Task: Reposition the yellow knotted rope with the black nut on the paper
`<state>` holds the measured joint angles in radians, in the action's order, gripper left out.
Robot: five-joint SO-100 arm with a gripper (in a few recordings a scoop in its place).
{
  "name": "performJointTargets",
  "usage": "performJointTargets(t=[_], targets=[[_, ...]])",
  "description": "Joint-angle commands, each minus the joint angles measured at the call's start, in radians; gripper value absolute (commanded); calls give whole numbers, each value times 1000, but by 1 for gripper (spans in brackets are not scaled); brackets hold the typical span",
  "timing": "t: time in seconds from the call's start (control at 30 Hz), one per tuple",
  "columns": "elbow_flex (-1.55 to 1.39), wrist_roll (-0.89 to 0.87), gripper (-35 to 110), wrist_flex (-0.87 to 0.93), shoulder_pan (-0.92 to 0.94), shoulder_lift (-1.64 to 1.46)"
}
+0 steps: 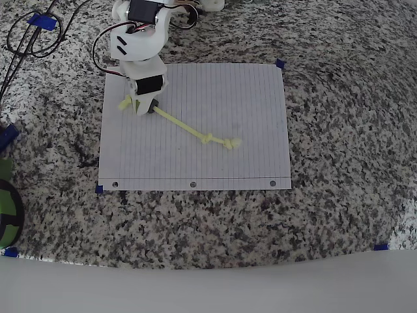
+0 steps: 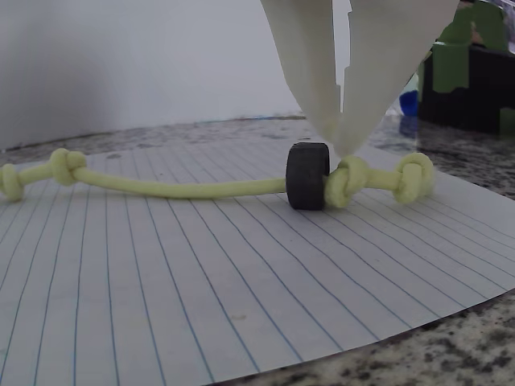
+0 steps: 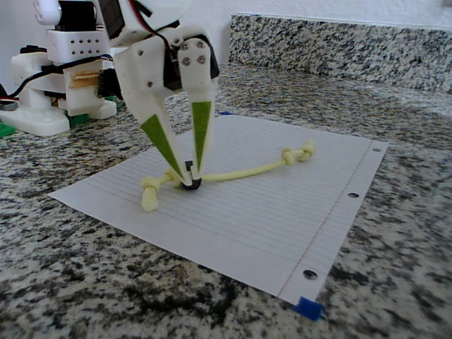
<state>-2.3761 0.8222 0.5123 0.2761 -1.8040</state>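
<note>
The paper [image 1: 215, 163] lies flat on the granite counter, its punched holes along the near edge in the overhead view. The yellow knotted rope [image 1: 189, 130] runs diagonally across it from the upper left towards the middle. In the wrist view the black nut [image 2: 308, 175] stands on edge on the rope [image 2: 185, 189], right beside a knot. My gripper [image 2: 342, 145] comes down from above, and its white fingers close to a point on that knot next to the nut. The fixed view shows the fingertips [image 3: 186, 180] together at the nut [image 3: 191, 185], at paper level, with the rope [image 3: 247, 171] lying flat.
Black cables [image 1: 26, 32] loop at the counter's upper left corner. A green and black object [image 1: 6, 208] sits at the left edge. Blue tape bits [image 1: 280, 64] mark the paper's corners. The arm's base [image 3: 49, 78] stands behind the paper, with a granite backsplash [image 3: 339, 42] beyond.
</note>
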Motion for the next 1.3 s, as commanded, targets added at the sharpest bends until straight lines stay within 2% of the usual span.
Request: performJointTargets(t=[0.0,0.53,0.87,1.07,1.27], targets=[[34,9,0,-31,-34,-37],[32,-98,0,-137,-272,-37],[32,-256,0,-213,-278,55],[32,-348,0,-198,-278,83],[32,-362,0,-189,-288,98]])
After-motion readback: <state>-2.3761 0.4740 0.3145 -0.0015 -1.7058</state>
